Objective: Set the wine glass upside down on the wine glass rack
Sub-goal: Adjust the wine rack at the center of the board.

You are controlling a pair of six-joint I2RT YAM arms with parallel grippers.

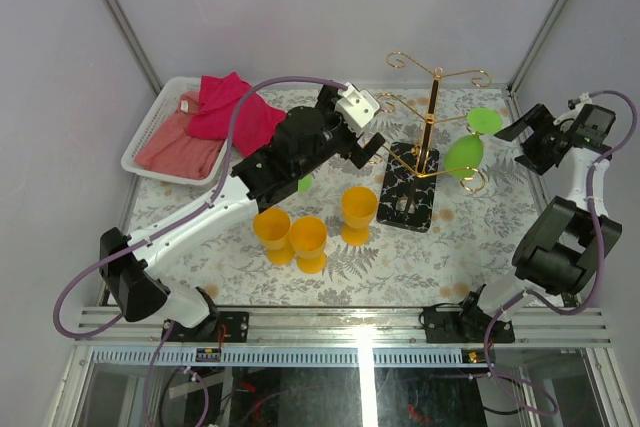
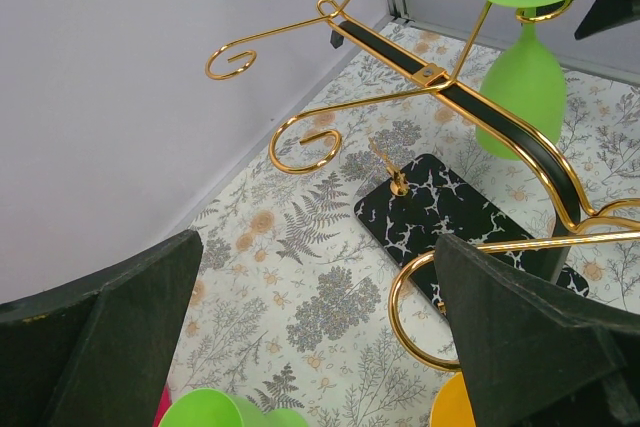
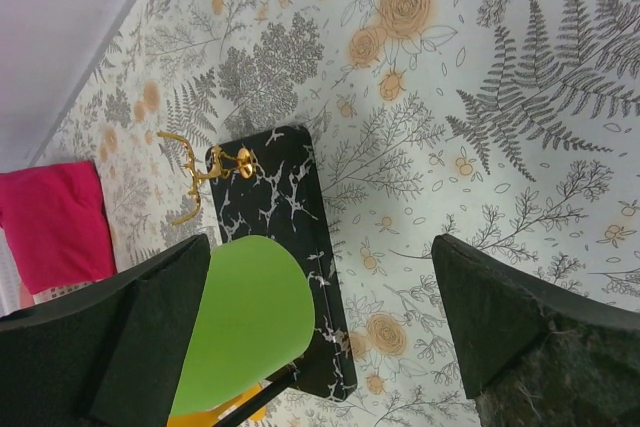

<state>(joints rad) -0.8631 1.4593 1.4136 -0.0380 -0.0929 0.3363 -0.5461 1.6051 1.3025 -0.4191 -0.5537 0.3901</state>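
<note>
where a gold wire arm curls out on the right side of the wine glass rack, the green wine glass hangs upside down: foot caught in the wire, bowl down above the tabletop. right claw just beside the bowl, fingers spread wide, gripping nothing. left claw close to the rack's left side, also spread wide. second green glass sits on the table well below it; not held. three yellow goblets to the left of the rack. white basket with pink cloths at far left.
</note>
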